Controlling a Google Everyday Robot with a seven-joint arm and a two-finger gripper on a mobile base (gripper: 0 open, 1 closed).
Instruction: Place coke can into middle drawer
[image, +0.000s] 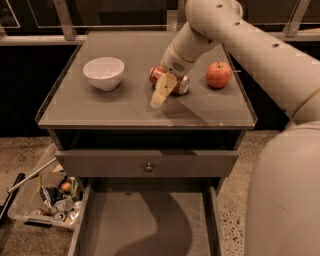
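**Grey worktop with a can half hidden by the pincer**

Speckled flooring at the far left holds a clear plastic bin (35, 200). Its jumbled contents are too small to name, and its left edge is inside the frame. On the worktop (125, 107), a white bowl (103, 73) stands upright towards the left. Near the centre the coke can (157, 75) lies on its side. Its middle is covered by the pincer (162, 91), which reaches down across the can's front. Whether the pincer is apart or clamped on the can cannot be told from this angle. An apple (219, 75) sits to the right of the can, apart from it. The robot arm (250, 45) sweeps in from the right and fills that edge. Below the worktop, a closed drawer front with a small knob (148, 167) sits above the middle drawer (150, 220). That drawer is pulled out, with part of its floor in shadow and its near end cut off.
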